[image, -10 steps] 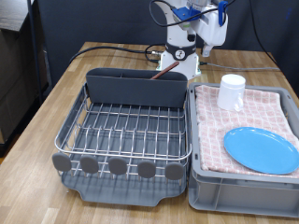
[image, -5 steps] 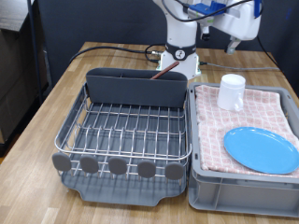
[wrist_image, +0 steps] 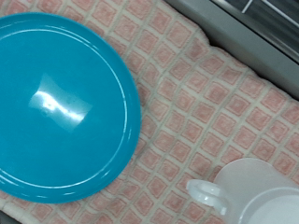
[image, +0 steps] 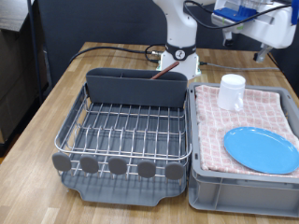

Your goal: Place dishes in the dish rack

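A: Where does the exterior view sit?
B: In front of the table, raised, looking down past the rack (image: 124, 131) at the arm.
A: And the wrist view?
B: Straight down, near. Both views share the plate (wrist_image: 58, 105), cup (wrist_image: 252, 194) and cloth (wrist_image: 220, 103).

No text, label, brand, number or sign can be read on anything here

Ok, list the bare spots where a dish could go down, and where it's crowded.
The dish rack's wire floor is bare from caddy to discs. On the checkered cloth, a strip lies free between cup and plate. The plate's end is crowded.
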